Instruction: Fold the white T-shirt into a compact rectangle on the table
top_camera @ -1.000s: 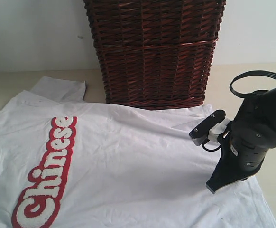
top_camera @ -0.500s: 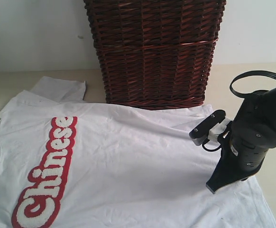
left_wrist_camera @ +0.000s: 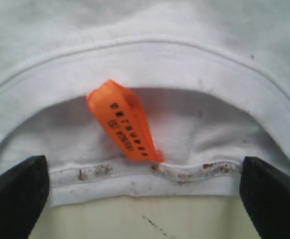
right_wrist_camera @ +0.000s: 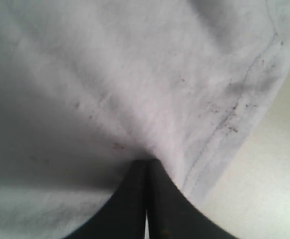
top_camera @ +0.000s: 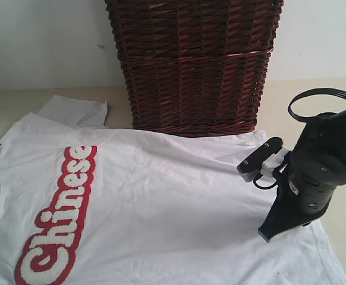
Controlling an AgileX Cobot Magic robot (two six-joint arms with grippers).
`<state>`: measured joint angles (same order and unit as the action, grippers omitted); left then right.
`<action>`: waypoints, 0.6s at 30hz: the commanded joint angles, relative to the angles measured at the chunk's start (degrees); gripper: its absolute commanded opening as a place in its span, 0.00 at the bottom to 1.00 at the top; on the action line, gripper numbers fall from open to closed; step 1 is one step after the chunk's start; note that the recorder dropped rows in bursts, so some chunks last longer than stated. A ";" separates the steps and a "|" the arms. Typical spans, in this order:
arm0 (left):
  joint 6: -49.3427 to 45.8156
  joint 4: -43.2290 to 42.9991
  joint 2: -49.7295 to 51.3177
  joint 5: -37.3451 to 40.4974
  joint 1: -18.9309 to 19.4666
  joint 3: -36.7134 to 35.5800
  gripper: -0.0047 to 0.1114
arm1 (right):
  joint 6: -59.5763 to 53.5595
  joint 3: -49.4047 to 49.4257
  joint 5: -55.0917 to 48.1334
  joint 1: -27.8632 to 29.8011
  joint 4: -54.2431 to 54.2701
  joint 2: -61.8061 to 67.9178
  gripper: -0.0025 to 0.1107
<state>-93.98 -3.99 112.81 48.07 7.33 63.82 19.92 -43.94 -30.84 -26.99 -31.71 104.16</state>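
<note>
The white T-shirt [top_camera: 161, 208] lay spread flat on the table [top_camera: 6, 101], front up, with its red-edged "Chinese" lettering [top_camera: 60, 219] running across the chest. A brown wicker basket [top_camera: 197, 65] stood at the shirt's far edge.

My left end effector [left_wrist_camera: 145, 199] hung over the neck opening with its jaws spread wide and nothing held. One of its black fingers [left_wrist_camera: 15, 194] showed at each side of the back collar [left_wrist_camera: 145, 64], and the orange label [left_wrist_camera: 122, 122] stood up between them. In the exterior view only a sliver of it showed, at the picture's left edge.

My right end effector [right_wrist_camera: 146, 167] was closed tight, tips together. It pinched a small pucker of the shirt just inside the stitched hem [right_wrist_camera: 234, 114], with bare table just beyond the hem.
</note>
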 commanded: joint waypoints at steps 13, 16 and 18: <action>-1.58 5.50 -0.16 -0.40 3.40 0.18 0.95 | -0.24 0.88 2.11 0.35 1.81 1.46 0.02; -2.60 5.31 -0.16 -1.39 3.40 0.18 0.95 | -0.24 0.88 2.11 0.35 1.81 1.46 0.02; -3.25 5.31 -0.16 -1.93 3.40 0.18 0.95 | -0.24 0.88 2.11 0.35 1.81 1.46 0.02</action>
<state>-96.54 0.59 112.81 46.91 10.99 63.82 19.92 -43.94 -30.84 -26.99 -31.62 104.16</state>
